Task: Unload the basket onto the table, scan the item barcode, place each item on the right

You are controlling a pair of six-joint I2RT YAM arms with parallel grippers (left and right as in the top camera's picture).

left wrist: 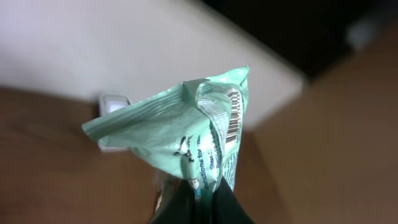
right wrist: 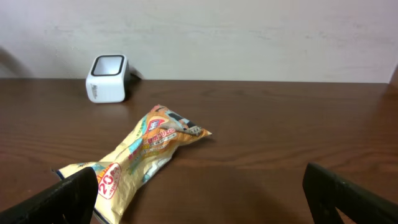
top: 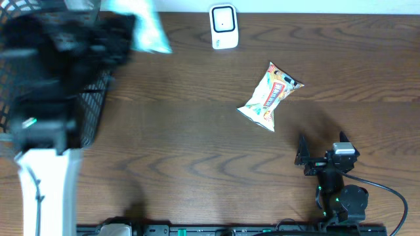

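Note:
A mint-green packet fills the left wrist view, its barcode on the upper right fold. My left gripper is shut on the packet's lower end. From overhead the packet is a blur held above the table's far left, to the left of the white scanner. In the left wrist view the scanner peeks out behind the packet. My right gripper stands open near the front right with nothing between its fingers. A yellow snack bag lies flat ahead of it.
A black mesh basket stands at the left edge, partly covered by the blurred left arm. In the right wrist view the yellow bag lies front left, close to the left finger. The scanner sits by the back wall.

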